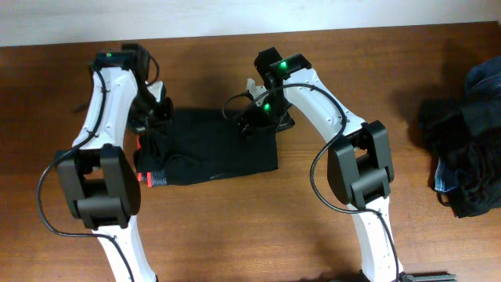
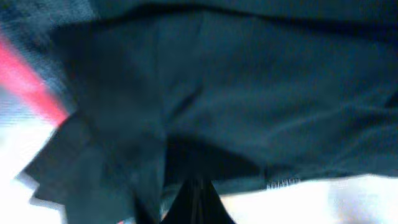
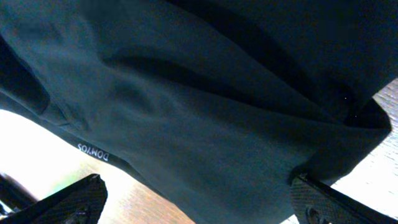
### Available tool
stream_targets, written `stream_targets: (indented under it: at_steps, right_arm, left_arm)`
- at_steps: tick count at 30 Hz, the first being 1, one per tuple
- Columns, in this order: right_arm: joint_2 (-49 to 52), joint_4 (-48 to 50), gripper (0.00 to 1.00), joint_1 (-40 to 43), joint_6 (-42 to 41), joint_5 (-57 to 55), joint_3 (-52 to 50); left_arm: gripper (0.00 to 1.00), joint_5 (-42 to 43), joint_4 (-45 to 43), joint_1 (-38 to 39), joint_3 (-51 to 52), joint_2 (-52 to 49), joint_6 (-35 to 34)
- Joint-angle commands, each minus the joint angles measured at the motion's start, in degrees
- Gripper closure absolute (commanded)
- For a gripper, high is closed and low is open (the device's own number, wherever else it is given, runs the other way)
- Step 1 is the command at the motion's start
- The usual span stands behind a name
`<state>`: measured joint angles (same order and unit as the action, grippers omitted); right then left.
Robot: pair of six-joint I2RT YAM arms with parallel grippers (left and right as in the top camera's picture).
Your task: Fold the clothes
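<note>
The clothes [image 1: 219, 149], black soft pants, lie folded into a rough rectangle mid-table, with a red edge [image 1: 143, 178] showing at the front left corner. My left gripper [image 1: 154, 110] is at the pants' far left corner. In the left wrist view its fingers [image 2: 196, 199] are pressed shut, with bunched black fabric [image 2: 249, 93] gathered at their tips and the red band [image 2: 28, 81] to the left. My right gripper [image 1: 258, 117] hovers over the far right corner. It [image 3: 199, 196] stands wide open, the cloth [image 3: 186, 93] lying loose between its fingertips [image 3: 326, 202].
A heap of dark and blue denim garments [image 1: 470, 141] sits at the table's right edge. Bare wooden tabletop [image 1: 258, 227] spreads in front of the pants between the two arm bases. The table's far edge [image 1: 376, 27] meets a pale wall.
</note>
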<state>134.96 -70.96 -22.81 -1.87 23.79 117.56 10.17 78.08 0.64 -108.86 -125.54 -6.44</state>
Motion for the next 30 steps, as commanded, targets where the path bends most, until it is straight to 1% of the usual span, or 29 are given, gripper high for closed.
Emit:
stream_targets:
  at_steps: [1,3,9,15,18,21,26,28,30]
  right_arm:
    - [-2.5,-0.2,0.01,-0.3,0.6,-0.5,0.6]
    - [-2.5,-0.2,0.01,-0.3,0.6,-0.5,0.6]
    - [-2.5,-0.2,0.01,-0.3,0.6,-0.6,0.6]
    - [-2.5,-0.3,0.01,-0.3,0.6,-2.7,0.6]
    - [-2.5,-0.4,0.01,-0.3,0.6,-3.1,0.6]
    - [-2.5,-0.2,0.01,-0.3,0.6,-3.1,0.6]
    - [-2.5,-0.2,0.01,-0.3,0.6,-3.1,0.6]
    - [-2.5,-0.1,0.01,-0.3,0.6,-3.1,0.6]
    - [-2.5,0.2,0.01,-0.4,0.6,-3.1,0.6]
  left_arm:
    - [0.99,3.3,-2.9,0.3,3.9,0.2,0.9]
    - [1.00,1.7,-4.3,0.3,6.0,0.2,0.9]
    - [0.99,-11.6,-3.9,0.3,8.0,0.2,0.8]
    - [1.00,-23.5,-4.4,0.3,8.0,0.2,-5.0]
    - [0.99,-23.4,-5.4,0.3,8.0,0.2,-5.1]
    - [0.99,-22.1,-4.7,0.3,6.1,0.2,-5.1]
    - [1.00,-21.4,2.3,-0.6,-3.2,0.3,-5.1]
    - [0.99,-19.9,4.6,-1.6,-6.8,0.3,-5.1]
    - [0.96,-19.4,5.4,-2.6,-7.8,0.3,-5.1]
